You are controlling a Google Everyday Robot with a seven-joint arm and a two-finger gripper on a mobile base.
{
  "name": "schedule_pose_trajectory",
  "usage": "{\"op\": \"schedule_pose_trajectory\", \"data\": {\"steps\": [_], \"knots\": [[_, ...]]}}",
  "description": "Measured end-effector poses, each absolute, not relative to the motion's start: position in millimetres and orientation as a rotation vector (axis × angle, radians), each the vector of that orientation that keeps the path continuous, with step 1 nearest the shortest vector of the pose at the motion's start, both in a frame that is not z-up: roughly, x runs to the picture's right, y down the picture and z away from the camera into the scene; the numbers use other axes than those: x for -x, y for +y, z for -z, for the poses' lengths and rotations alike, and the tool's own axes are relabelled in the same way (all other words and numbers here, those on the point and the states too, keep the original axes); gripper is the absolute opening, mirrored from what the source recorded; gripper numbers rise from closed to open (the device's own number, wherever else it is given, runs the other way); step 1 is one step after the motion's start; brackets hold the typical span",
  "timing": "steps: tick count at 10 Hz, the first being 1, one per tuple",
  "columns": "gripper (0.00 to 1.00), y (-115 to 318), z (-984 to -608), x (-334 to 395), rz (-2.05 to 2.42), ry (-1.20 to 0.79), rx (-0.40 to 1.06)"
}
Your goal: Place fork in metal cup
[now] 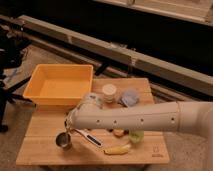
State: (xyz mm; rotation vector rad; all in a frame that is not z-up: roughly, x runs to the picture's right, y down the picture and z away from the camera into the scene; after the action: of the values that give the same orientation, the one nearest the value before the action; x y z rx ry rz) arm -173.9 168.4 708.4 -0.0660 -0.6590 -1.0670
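The small dull grey round steel cup (63, 141) is standing on the wooden tabletop (37, 150) directly below the tool (69, 125). The tool is pressing together, pinching the slim silvery-tan metal fork (66, 132), which is hanging just over the cup's mouth. Beyond the tool, a yellow rectangular plastic bin (35, 92) is sitting.

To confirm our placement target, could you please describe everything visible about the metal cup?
The cup is small, round, dull grey, steel by its look, with a dark inside and no handle. It stands upright on the wooden table, near its front left corner as pictured, before the yellow bin. The shut gripper hangs just above it, holding the fork, whose lower end seems to reach the cup's mouth. A white-handled utensil lies close on its right.
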Motion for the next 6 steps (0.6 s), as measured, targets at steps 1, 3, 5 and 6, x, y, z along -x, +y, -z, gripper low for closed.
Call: {"op": "schedule_pose_trajectory", "data": {"steps": [1, 3, 5, 6], "knots": [[0.00, 170.9, -705.0, 175.7, 1.065, -0.656, 0.059], [0.00, 173.2, -700.2, 178.2, 1.049, -0.638, 0.041], [0.00, 171.6, -699.2, 185.0, 1.035, -0.625, 0.024], [0.00, 169.4, -699.7, 188.8, 1.027, -0.621, 0.015]]}}
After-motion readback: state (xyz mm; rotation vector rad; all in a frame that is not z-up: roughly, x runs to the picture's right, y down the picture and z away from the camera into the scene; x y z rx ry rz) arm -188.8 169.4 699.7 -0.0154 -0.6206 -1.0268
